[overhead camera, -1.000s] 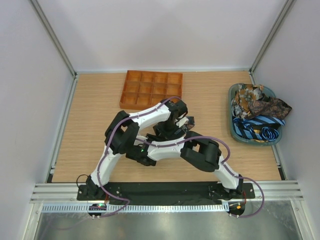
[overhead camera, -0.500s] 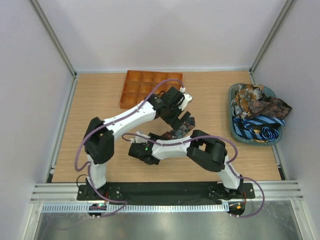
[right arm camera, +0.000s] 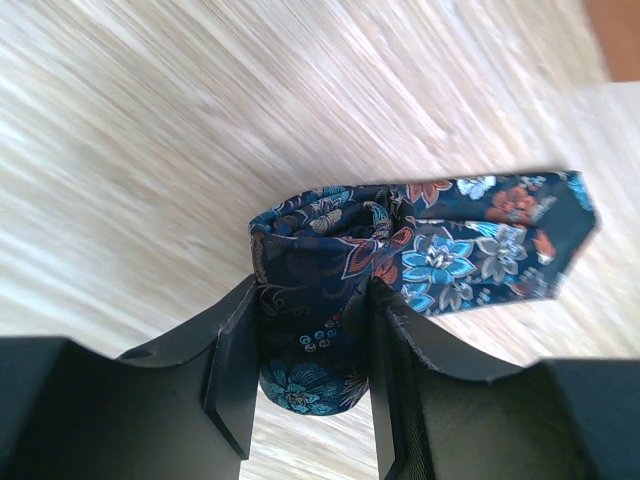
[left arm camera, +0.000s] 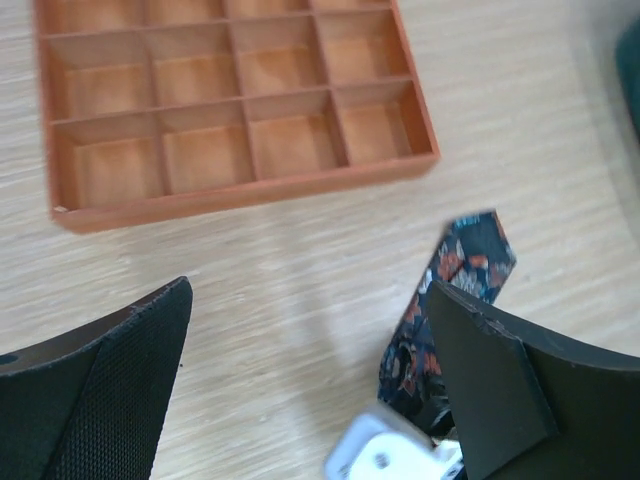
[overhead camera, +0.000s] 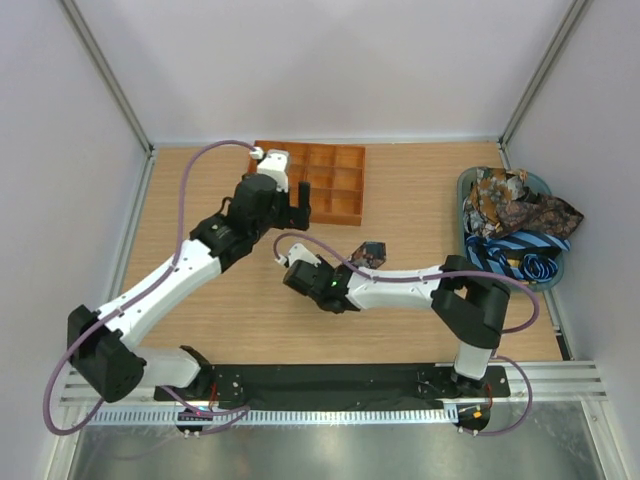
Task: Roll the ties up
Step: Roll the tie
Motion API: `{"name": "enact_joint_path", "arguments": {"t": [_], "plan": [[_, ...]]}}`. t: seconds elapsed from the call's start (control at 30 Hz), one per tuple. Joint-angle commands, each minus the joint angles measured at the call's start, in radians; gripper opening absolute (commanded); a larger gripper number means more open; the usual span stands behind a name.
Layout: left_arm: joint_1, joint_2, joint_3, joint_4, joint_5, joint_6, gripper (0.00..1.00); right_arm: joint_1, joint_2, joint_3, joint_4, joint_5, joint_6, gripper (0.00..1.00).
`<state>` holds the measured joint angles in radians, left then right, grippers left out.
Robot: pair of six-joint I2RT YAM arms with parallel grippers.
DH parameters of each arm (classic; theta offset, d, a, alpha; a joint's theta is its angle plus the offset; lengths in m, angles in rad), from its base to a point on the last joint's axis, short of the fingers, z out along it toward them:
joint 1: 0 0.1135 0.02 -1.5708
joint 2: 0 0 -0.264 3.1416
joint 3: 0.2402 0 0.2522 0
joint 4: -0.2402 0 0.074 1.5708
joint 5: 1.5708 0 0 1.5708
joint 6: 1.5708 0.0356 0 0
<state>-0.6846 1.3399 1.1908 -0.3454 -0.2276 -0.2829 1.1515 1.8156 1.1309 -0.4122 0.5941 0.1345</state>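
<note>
Light wood desk point(overhead camera: 420, 200) inside a white-walled enclosure. Item: dark floral tie point(right arm camera: 330, 250), partly rolled, its coil near the desk centre, with the pointed tail running off toward 3 o'clock in the right wrist view. Holder: right gripper point(right arm camera: 312, 310), about half closed, jaws pressed against both sides of the coil. Adjacent: left gripper point(left arm camera: 310, 300), jaws spread wide and holding nothing, at about 11 o'clock from the coil, over the front of the orange gridded tray point(overhead camera: 340, 215) at 12 o'clock. Further ties point(overhead camera: 515, 225), floral and blue-striped, are heaped in the teal basket point(overhead camera: 466, 262) at 3 o'clock.
</note>
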Motion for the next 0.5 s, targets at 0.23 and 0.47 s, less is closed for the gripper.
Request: {"name": "enact_joint_path", "arguments": {"t": [0.23, 0.47], "plan": [[0.059, -0.206, -0.218, 0.215, -0.17, -0.211, 1.0, -0.137, -0.099, -0.16, 0.222, -0.499, 0.112, 0.28], [0.059, -0.352, -0.489, 0.523, -0.168, -0.128, 1.0, -0.284, -0.144, -0.223, 0.253, -0.764, 0.165, 0.28]]}}
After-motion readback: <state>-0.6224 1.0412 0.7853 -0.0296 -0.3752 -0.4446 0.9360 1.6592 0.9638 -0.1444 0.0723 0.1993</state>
